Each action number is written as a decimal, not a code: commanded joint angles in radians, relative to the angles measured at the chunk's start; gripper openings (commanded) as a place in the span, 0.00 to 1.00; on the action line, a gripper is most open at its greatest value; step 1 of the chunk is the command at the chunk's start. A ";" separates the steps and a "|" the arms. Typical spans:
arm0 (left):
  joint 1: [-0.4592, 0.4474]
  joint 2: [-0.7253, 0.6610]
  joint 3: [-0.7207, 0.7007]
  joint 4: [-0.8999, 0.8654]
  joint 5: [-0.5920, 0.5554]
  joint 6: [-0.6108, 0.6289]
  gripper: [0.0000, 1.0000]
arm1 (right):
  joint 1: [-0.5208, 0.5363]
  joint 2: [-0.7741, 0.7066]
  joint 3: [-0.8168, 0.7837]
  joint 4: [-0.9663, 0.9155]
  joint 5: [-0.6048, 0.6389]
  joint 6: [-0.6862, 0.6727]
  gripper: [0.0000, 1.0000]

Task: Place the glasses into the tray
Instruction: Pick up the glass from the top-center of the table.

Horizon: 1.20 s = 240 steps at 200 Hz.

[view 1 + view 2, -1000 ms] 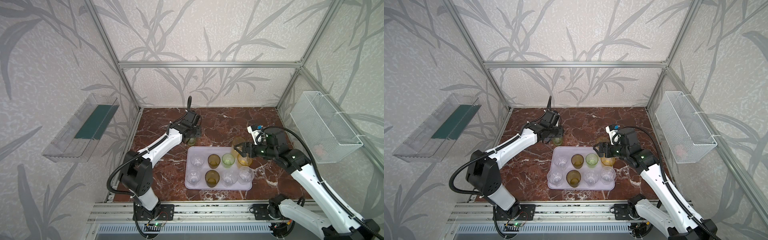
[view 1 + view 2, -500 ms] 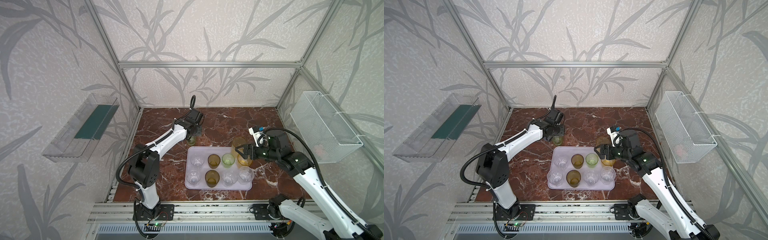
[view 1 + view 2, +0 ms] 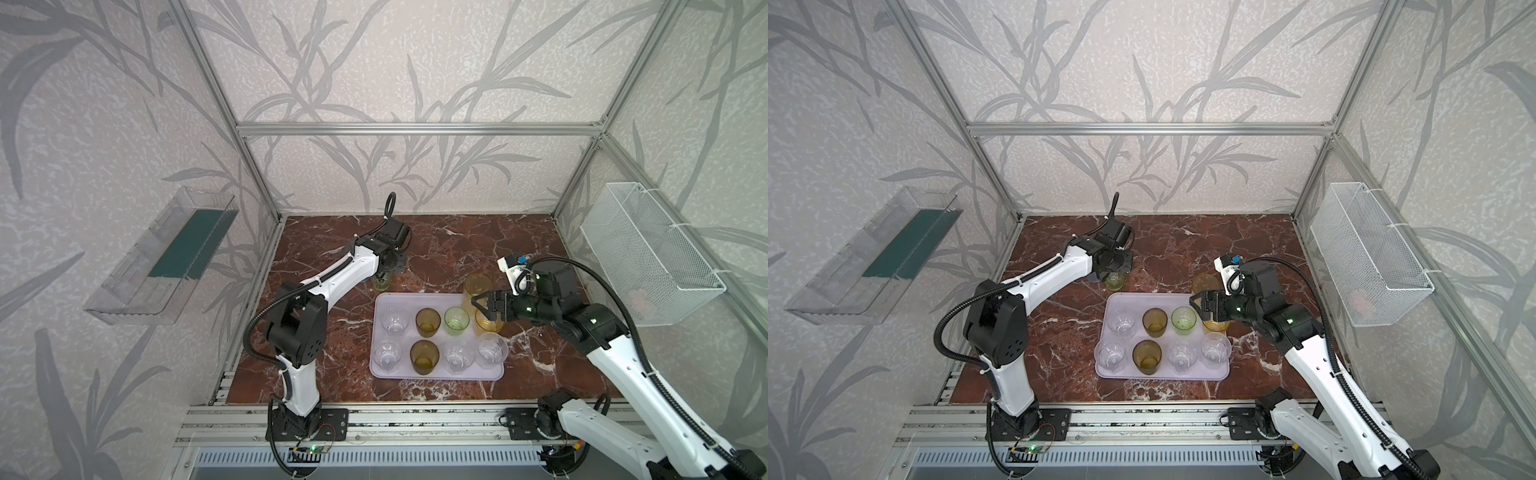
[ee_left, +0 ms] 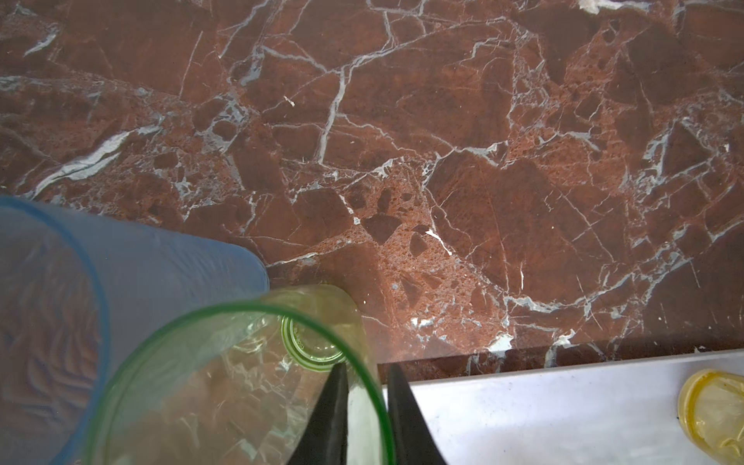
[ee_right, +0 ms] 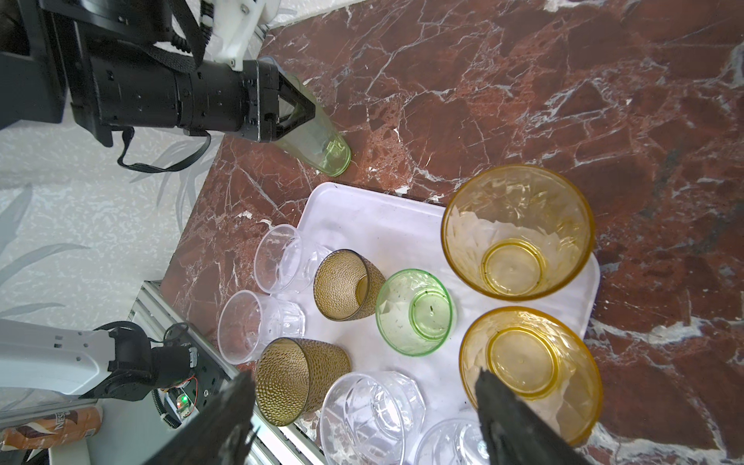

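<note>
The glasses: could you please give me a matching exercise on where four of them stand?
Glasses:
1. tall green glass
2. tall yellow glass
3. short green glass
4. blue-grey glass

Places:
A. on the tray, between amber glass and short yellow glass
B. on the marble, no gripper on it
C. at a corner of the tray
D. on the marble, rim between the left gripper's fingers

Pairs: 1-D, 2-C, 3-A, 4-B.
</note>
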 commanded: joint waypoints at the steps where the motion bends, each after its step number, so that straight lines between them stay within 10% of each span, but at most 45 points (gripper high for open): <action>1: 0.002 0.012 0.039 -0.039 0.017 0.003 0.18 | -0.001 -0.011 0.014 -0.017 0.010 -0.009 0.85; 106: -0.001 -0.006 0.045 -0.042 0.108 -0.009 0.00 | -0.004 -0.046 -0.021 -0.019 0.031 0.006 0.85; 240: -0.076 -0.140 0.021 -0.108 0.159 -0.018 0.00 | -0.007 -0.043 -0.048 0.011 0.016 0.027 0.85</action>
